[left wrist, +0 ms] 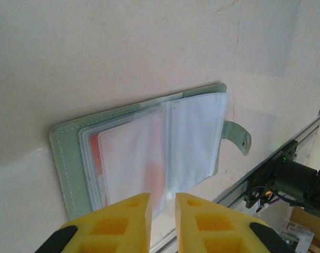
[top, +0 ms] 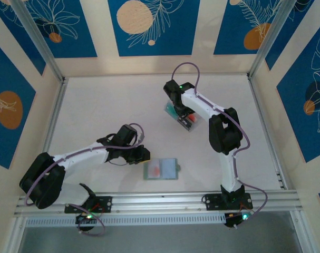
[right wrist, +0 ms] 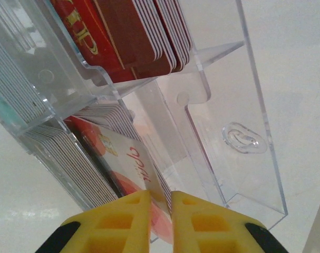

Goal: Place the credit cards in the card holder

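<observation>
The card I am after, a thin white plastic credit card with red and orange print point(right wrist: 131, 168), stands on edge at the front of a row of white-edged cards point(right wrist: 70, 158). The right gripper point(right wrist: 160, 203) has its yellow fingers closing on its near edge, the card between the tips but not yet pinched. Past those fingertips, in the compartment beyond, sits a stack of dark red cards with gold lettering point(right wrist: 123, 37). All of them stand in a clear plastic compartment box point(right wrist: 244, 105), whose empty bay lies just to the right of the fingers. The card holder, a sage grey-green folding wallet of soft material point(left wrist: 65, 158), lies open and flat on the pale table point(top: 107, 110), straight ahead of the left gripper point(left wrist: 162, 211) and just beyond its fingertips. Its clear plastic sleeves point(left wrist: 191, 137) face up, with a reddish card point(left wrist: 154, 179) showing through them close to the tips. The wallet's small snap tab point(left wrist: 238, 136) sticks out ahead and to the right of that gripper. The left jaws are drawn nearly together, leaving a slim gap in which I can make out nothing held. From above, the wallet lies just beside the left gripper, well apart from the clear box, and near the aluminium rail point(top: 165, 199).
</observation>
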Controlling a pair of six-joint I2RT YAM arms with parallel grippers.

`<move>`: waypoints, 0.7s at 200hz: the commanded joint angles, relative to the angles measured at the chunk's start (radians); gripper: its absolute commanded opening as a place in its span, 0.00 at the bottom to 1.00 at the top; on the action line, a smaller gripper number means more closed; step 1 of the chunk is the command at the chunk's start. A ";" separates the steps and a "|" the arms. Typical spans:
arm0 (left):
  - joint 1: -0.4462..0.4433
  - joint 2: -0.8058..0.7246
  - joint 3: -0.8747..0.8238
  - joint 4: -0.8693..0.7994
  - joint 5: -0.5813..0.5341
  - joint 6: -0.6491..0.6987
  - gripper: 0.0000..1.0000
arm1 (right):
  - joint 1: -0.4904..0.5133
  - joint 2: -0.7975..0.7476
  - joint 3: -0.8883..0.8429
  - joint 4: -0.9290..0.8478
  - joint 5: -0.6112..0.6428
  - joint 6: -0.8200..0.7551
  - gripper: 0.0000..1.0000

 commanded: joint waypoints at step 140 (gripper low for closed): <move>-0.006 -0.013 -0.001 -0.032 -0.012 0.011 0.19 | 0.024 -0.015 0.114 -0.096 -0.155 -0.038 0.00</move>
